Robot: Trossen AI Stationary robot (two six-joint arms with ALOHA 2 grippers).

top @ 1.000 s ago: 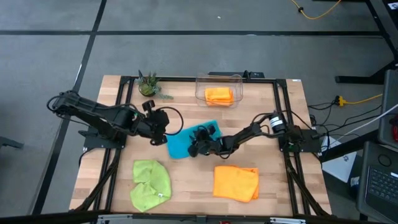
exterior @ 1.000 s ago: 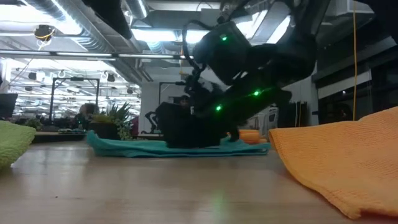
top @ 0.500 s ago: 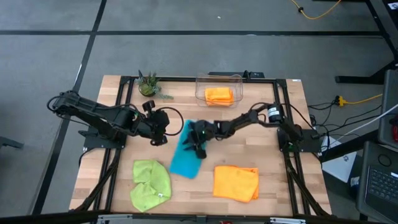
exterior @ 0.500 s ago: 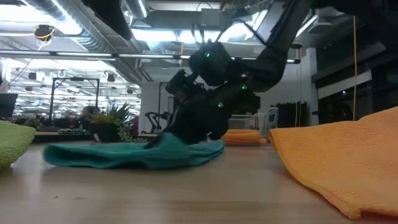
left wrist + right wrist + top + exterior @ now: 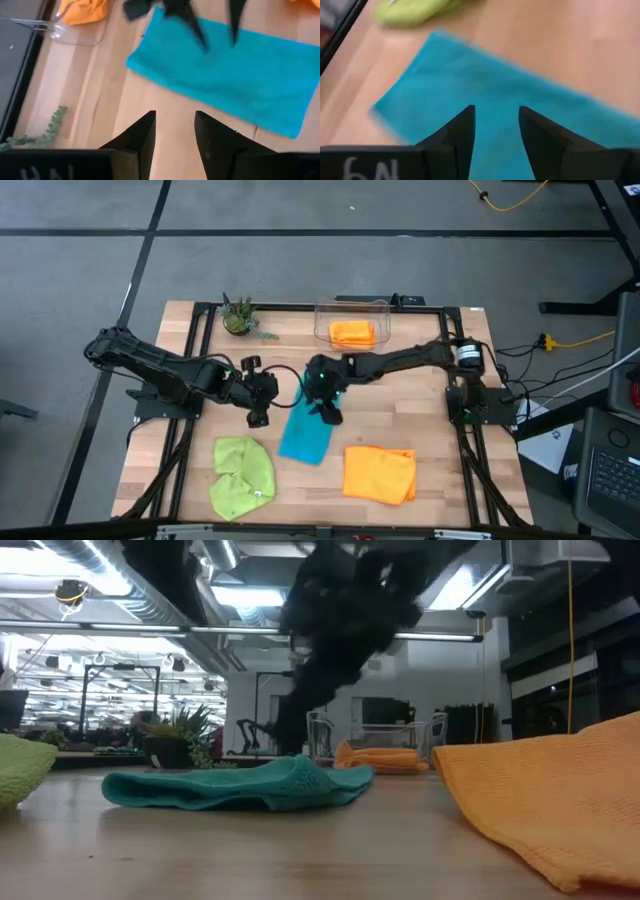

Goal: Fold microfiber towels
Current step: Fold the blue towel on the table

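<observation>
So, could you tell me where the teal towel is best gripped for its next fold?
Probably at a short-edge corner of the teal towel, coming from above: it lies flat as a long, folded rectangle on the table, so only its edges give the fingers something to pinch.

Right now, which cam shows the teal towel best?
Left wrist view: the teal towel lies nearly whole, a flat folded rectangle on the wood, edges and corners plain. The high view shows it whole but small, partly under the right gripper. The low view shows only its edge profile. The right wrist view is close and blurred.
</observation>
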